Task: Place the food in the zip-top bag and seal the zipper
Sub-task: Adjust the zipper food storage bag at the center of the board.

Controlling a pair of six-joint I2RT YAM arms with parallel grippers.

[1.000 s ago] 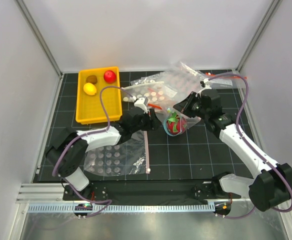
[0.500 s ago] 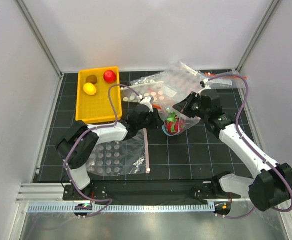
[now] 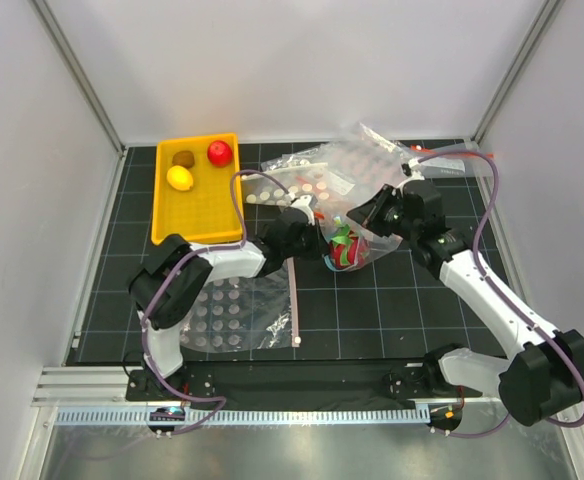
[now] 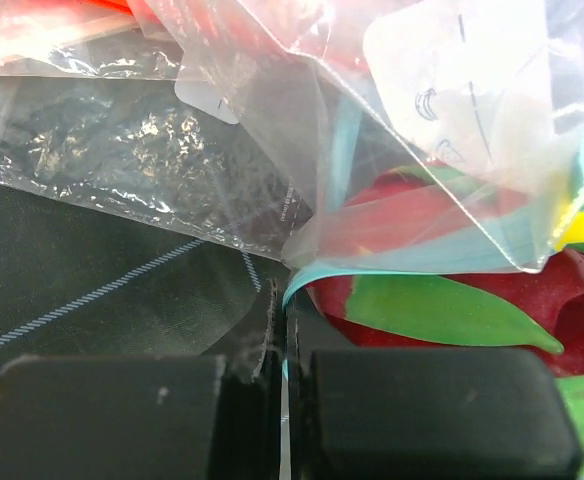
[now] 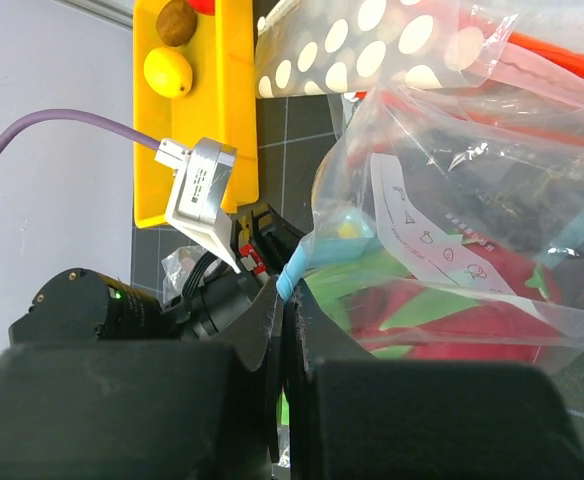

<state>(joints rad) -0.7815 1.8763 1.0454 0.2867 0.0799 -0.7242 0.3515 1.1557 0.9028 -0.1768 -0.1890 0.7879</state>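
Observation:
The clear zip-top bag point(image 3: 364, 238) is held up at mid-table with the pink-red fruit with green leaves point(image 3: 346, 250) inside it. My left gripper point(image 3: 319, 241) is shut on the near-left end of the light-blue zipper point(image 4: 317, 272), with the fruit point(image 4: 442, 300) just beyond its fingertips. My right gripper point(image 3: 365, 214) is shut on the same strip point(image 5: 296, 266) at the bag's mouth, and the fruit point(image 5: 472, 300) shows through the plastic. The lemon point(image 3: 179, 177), kiwi point(image 3: 183, 158) and red ball point(image 3: 219, 152) lie in the yellow tray point(image 3: 200, 215).
A white-dotted bag with a pale pink strip point(image 3: 234, 315) lies flat near the left arm. More bags, some with red-orange strips point(image 3: 317, 178), are piled behind the held bag. The yellow tray point(image 5: 234, 90) appears beyond the left arm's wrist in the right wrist view.
My left gripper has moved right to the bag's mouth and gone from open to shut on the zipper strip. The right gripper has kept its hold and place.

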